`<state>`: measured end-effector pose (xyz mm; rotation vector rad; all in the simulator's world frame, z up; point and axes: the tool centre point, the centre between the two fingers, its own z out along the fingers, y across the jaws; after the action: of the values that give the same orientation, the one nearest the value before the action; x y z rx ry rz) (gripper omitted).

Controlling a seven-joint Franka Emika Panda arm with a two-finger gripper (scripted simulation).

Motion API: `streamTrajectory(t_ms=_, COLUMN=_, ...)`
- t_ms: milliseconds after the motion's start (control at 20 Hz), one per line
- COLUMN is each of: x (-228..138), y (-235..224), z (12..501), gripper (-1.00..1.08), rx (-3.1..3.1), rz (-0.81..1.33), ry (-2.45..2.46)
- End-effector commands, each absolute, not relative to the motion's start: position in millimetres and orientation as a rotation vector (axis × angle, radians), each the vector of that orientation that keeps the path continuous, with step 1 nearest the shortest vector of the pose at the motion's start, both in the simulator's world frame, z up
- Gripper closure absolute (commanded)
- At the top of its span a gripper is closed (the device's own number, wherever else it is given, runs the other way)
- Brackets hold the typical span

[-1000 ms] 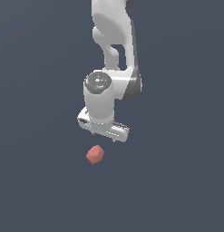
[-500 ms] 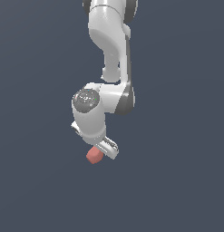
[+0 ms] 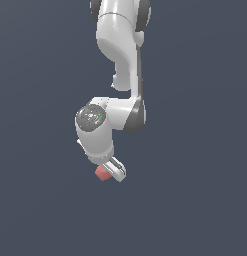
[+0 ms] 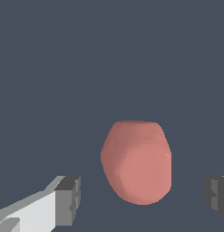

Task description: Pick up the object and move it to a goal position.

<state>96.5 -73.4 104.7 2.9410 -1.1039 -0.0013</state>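
Lowered since the earlier frames: arm now bent down over the object, where a second ago it hung clear above.

Gripper point(image 4: 143, 197): spread wide. Both grey fingertips point(image 4: 68, 200) show in the wrist view, one on each side of the object, each with dark floor visible between pad and object; no contact seen, nothing held. In the exterior view the gripper point(image 3: 113, 170) sits just beside the object, partly overlapping it.

Object point(image 4: 137, 161): salmon-red rounded chunk, lying on the floor between the open fingers. In the exterior view the object point(image 3: 100, 173) peeks out on that view's left of the fingers.

Floor point(image 3: 195, 200): plain dark slate surface.

Arm point(image 3: 117, 60): white, reaching down from the top of the exterior view.
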Motion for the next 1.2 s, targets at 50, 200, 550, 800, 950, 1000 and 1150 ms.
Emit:
streamTrajectory(t_ms=50, x=97, y=-73, z=103, gripper=-0.92, rx=2.941, rz=-0.001, ry=-1.104)
streamTrajectory(t_ms=200, x=97, y=-73, z=95, gripper=-0.92, rx=2.941, rz=-0.001, ry=-1.105)
streamTrajectory(t_ms=550, x=96, y=-74, z=59, gripper=-0.92, rx=2.939, rz=0.0, ry=-1.111)
streamTrajectory(t_ms=800, x=97, y=-74, z=53, gripper=-0.92, rx=2.938, rz=0.0, ry=-1.112)
streamTrajectory(t_ms=950, x=97, y=-74, z=55, gripper=1.08, rx=2.939, rz=0.0, ry=-1.111)
streamTrajectory(t_ms=1000, x=97, y=-74, z=55, gripper=1.08, rx=2.939, rz=0.0, ry=-1.111)
streamTrajectory(t_ms=1150, x=97, y=-74, z=55, gripper=1.08, rx=2.939, rz=0.0, ry=-1.111)
